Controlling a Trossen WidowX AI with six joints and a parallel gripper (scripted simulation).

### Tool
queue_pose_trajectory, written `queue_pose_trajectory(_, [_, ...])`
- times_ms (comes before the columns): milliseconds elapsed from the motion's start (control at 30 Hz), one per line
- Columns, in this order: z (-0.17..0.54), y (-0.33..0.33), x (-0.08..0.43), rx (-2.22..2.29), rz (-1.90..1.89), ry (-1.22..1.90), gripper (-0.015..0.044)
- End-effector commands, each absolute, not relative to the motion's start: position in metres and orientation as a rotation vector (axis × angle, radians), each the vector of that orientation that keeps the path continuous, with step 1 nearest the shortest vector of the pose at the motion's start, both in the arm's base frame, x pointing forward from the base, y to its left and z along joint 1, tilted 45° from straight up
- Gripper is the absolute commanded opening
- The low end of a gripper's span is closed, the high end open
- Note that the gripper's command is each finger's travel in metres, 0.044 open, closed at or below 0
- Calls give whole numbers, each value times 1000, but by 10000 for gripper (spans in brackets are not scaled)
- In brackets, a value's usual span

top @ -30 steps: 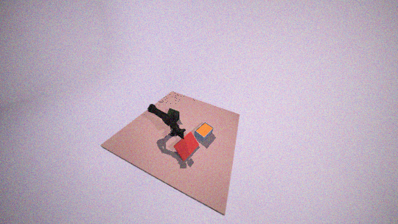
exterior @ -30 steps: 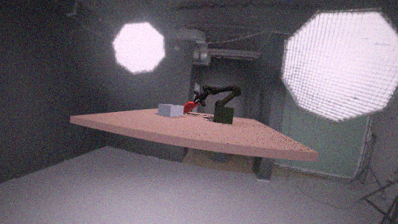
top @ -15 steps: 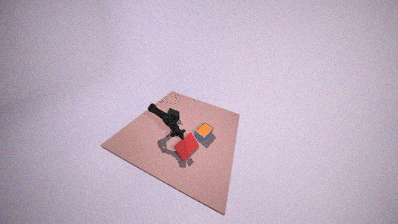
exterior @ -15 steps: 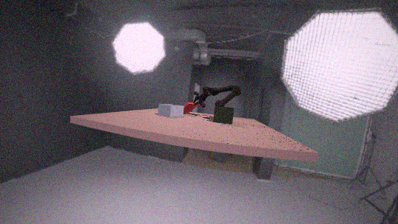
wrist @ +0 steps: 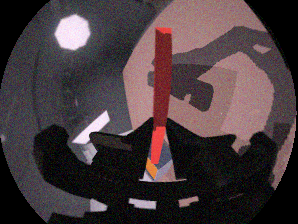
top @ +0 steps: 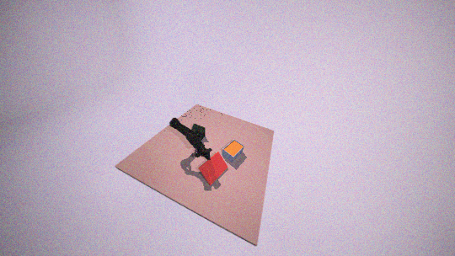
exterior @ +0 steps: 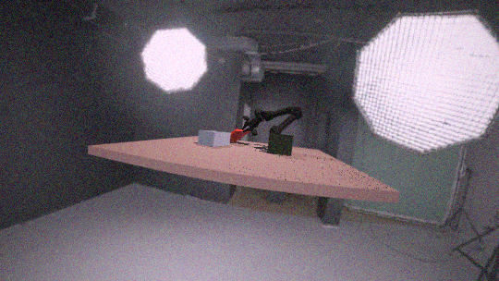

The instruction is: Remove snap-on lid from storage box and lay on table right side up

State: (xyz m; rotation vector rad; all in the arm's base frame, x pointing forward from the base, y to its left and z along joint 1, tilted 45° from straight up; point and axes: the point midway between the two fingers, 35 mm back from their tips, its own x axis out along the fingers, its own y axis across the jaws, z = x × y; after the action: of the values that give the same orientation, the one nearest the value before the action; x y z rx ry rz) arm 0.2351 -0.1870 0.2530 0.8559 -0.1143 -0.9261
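Observation:
The red lid [top: 213, 169] [exterior: 237, 135] [wrist: 162, 85] is off the box and steeply tilted, seen edge-on in the wrist view. My gripper [top: 209, 157] [exterior: 247, 130] [wrist: 158, 120] is shut on one edge of the lid. The lid's far edge slopes down toward the table [top: 248, 206] [exterior: 157, 159]; whether it touches is too small to tell. The blue-grey storage box [top: 227, 156] [exterior: 213, 139] [wrist: 164, 158] stands upright beside the lid, with orange showing inside its top rim. In the wrist view most of the box is hidden behind the fingers.
The arm's dark base [top: 198, 130] [exterior: 280, 144] stands on the table on the other side from the box. The shadow of the arm and lid falls on the table beside and beyond the lid. The table's edges show in the top and exterior views.

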Motion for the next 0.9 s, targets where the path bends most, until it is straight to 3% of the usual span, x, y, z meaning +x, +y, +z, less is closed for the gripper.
queue_pose_trajectory(0, [244, -192, 233, 855, -945, -102, 0])
queue_pose_trajectory(867, [230, -207, 230, 853, -945, -103, 0])
